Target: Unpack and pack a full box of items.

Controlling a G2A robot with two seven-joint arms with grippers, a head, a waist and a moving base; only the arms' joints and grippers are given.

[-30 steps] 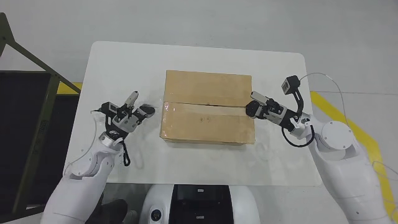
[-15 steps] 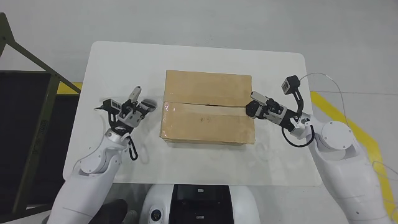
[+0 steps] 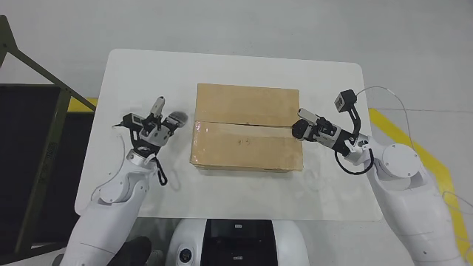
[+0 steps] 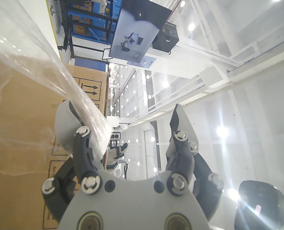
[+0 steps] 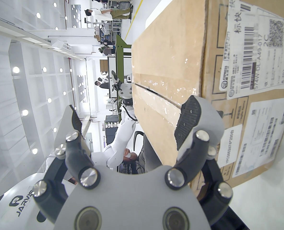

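The cardboard box (image 3: 247, 127) sits shut in the middle of the white counter (image 3: 148, 74), its two top flaps meeting along a lengthwise seam. It is in the same place as a second ago.

The left gripper (image 3: 167, 114) is just off the box's left end, clear of the cardboard, with its jaws spread wide. Over the last second it has drifted a little toward the far edge of the counter, and the forearm has swung in closer under it. In the left wrist view, the gripper (image 4: 122, 118) is gaping. A strip of clear tape (image 4: 48, 72) runs slantwise in front of the box (image 4: 17, 125) and lies over one finger (image 4: 67, 120). I cannot tell where the tape's far end goes.

The right gripper (image 3: 298, 120) has not budged. It is at the box's right end, level with the seam, also wide open and holding nothing. In its own wrist view (image 5: 132, 111), one finger shows against the box's top (image 5: 170, 48) near the seam. Shipping labels (image 5: 252, 56) cover the end panel beside it.
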